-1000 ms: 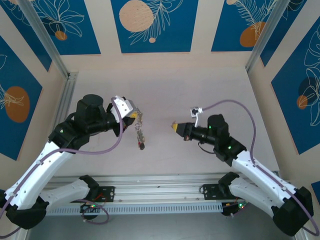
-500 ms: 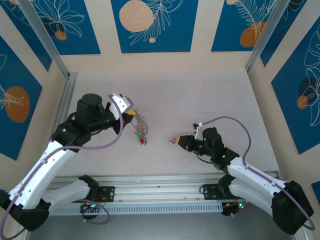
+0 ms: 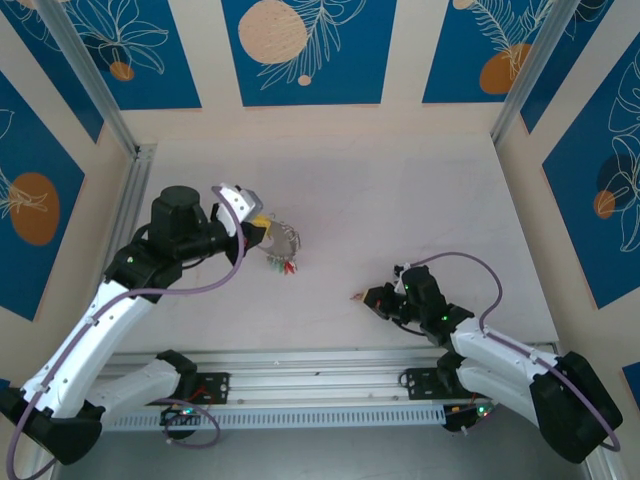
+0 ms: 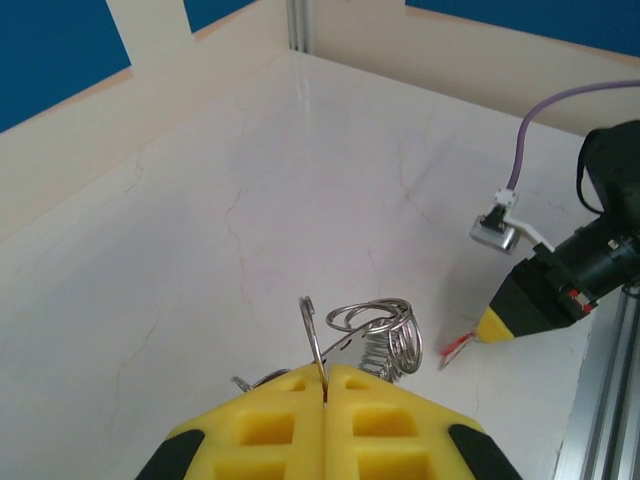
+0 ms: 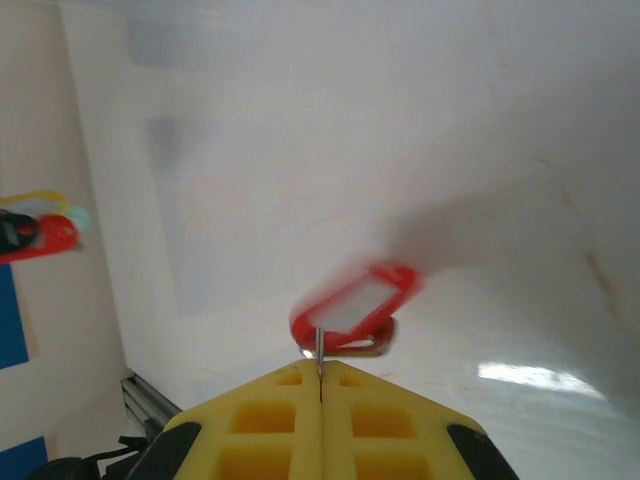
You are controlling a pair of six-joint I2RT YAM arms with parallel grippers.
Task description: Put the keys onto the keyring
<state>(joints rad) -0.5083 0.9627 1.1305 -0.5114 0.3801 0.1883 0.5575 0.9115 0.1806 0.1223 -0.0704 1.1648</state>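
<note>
1. Overhead view: bright, even, diffuse light. The pale desk (image 3: 420,190) shows only faint, soft-edged shadows beside the arms (image 3: 110,310), and focus is sharp.
2. Left wrist view: well lit, with a mild sheen on the desk toward the far corner. The yellow fingers (image 4: 270,425) look slightly soft (very near the lens), while the keyring (image 4: 314,340) is crisp.
3. Right wrist view: the red key (image 5: 350,308) is smeared by motion blur. A grey shadow spreads beside it, and there is white glare at lower right.
</note>
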